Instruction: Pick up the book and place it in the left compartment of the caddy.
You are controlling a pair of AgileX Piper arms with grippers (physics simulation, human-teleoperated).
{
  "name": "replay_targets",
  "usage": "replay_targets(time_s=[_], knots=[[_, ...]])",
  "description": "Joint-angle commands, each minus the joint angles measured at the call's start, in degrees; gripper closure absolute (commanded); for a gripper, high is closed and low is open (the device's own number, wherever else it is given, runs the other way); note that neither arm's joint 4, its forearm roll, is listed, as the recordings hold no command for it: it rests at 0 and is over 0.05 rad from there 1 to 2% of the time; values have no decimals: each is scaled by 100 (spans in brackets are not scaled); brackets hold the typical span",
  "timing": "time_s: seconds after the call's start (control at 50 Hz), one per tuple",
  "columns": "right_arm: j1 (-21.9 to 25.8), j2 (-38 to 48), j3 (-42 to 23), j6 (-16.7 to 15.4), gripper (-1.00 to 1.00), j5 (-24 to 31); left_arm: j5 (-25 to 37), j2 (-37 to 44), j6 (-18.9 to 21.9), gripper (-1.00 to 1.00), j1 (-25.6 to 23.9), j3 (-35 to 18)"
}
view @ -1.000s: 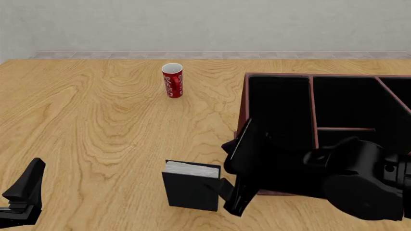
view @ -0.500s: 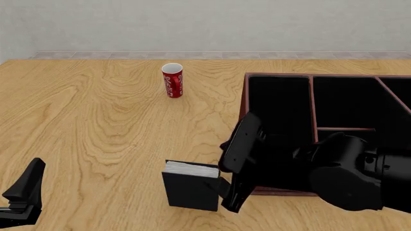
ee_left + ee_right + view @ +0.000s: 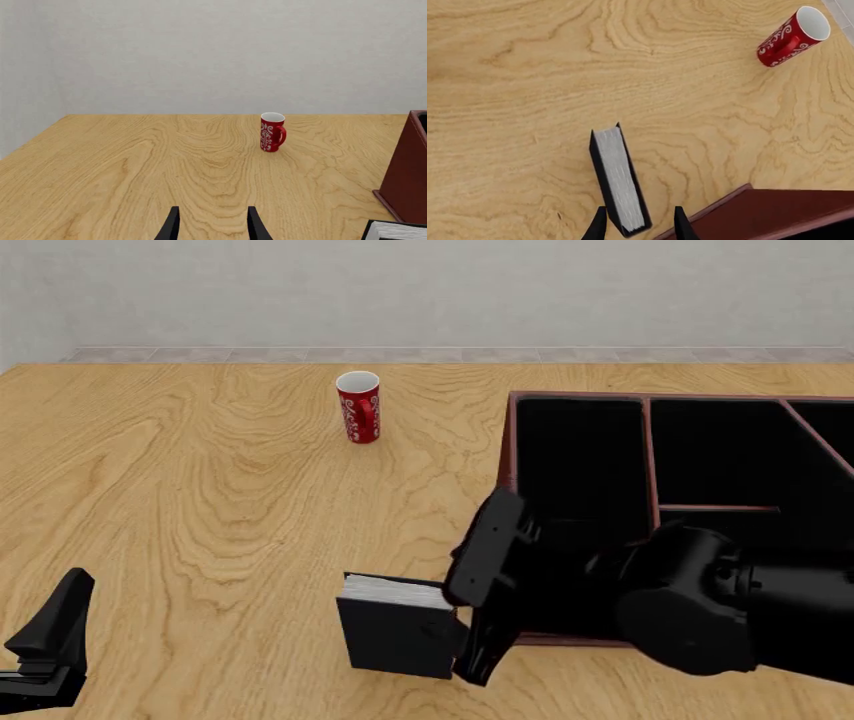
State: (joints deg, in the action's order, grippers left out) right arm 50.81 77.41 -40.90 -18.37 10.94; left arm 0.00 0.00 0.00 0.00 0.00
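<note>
Book [image 3: 395, 635], a thick dark hardcover with a white ribbed page edge, is seen upright on the wood-grain table [image 3: 200, 500], just beside the caddy [image 3: 505, 475]. Left gripper [image 3: 47, 645], matte black, is held with fingers apart. A glossy red patterned mug [image 3: 358, 407] is noted farther back. Right gripper [image 3: 637, 225] is spread open, straddling the book's end without contact.

No legible text, labels, brands or numbers.
The red mug [image 3: 358, 407] at 12 o'clock on the table carries only white swirl ornament; the book [image 3: 396, 628] covers are plain.
</note>
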Motion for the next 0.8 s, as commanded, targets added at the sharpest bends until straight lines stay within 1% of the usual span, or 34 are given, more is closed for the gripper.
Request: replay_targets(time_s=[0.02, 0.56, 0.58, 0.8], knots=[[47, 151, 33, 32, -100, -88, 0, 0, 0, -100, 0, 0], [200, 442, 120, 162, -100, -229, 0, 0, 0, -100, 0, 0], [214, 443, 124, 165, 100, -235, 0, 0, 0, -100, 0, 0], [242, 366, 120, 58, 100, -212, 0, 0, 0, -100, 0, 0]])
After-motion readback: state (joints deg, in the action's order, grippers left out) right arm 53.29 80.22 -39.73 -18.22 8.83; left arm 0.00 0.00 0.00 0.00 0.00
